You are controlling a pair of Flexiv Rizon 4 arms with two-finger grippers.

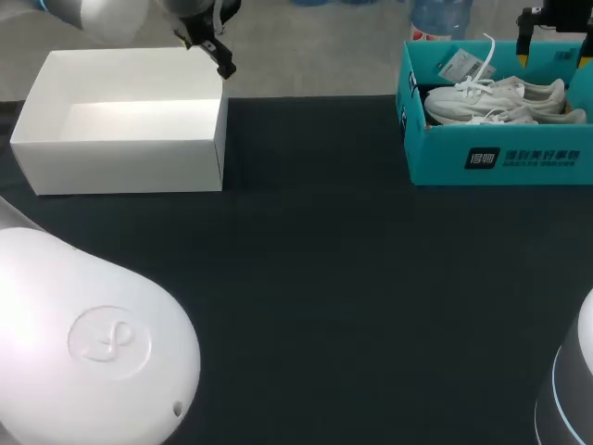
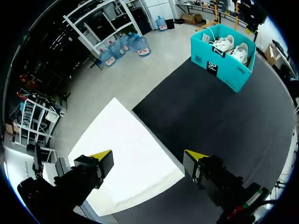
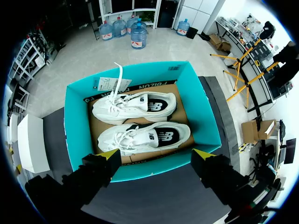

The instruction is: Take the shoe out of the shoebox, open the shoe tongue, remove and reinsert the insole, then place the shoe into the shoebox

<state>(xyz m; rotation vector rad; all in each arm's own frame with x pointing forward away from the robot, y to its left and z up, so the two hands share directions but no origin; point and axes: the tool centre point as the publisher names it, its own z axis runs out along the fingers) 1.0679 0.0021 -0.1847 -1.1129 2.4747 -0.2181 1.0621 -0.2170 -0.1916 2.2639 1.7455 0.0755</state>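
Clearly, white lettering (image 1: 524, 158) on teal shoebox (image 1: 435, 153)

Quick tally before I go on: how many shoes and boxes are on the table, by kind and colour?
White shoes: 2, both lying in the teal box
Teal shoebox: 1
White box: 1, open-topped
Total: 4

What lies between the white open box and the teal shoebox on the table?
Nothing: the head view shows only bare black tabletop between the white open cardboard box and the teal cardboard shoebox.
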